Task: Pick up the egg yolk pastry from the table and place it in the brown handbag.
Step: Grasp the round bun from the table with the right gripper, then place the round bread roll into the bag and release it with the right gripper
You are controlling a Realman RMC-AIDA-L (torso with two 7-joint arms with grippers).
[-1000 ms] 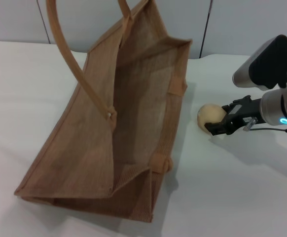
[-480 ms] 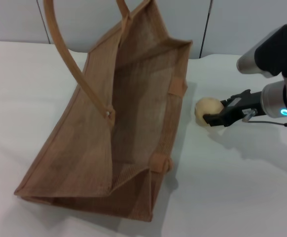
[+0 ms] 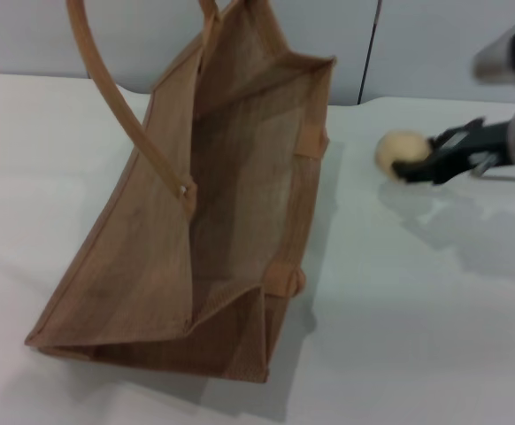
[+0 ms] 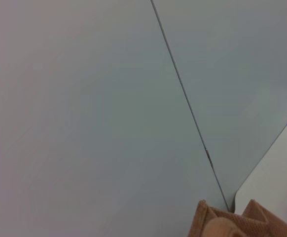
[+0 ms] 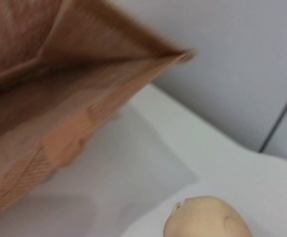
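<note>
White table (image 3: 434, 336) spanning the scene. Brown handbag (image 3: 231, 221) standing on it toward the left, mouth gaping wide, one long strap handle (image 3: 116, 97) arching up. Right gripper (image 3: 414, 168) reaching in from the right edge, raised over the table, black fingers clamped on the egg yolk pastry (image 3: 399, 150), near the bag's right side. Left gripper out of sight.
</note>
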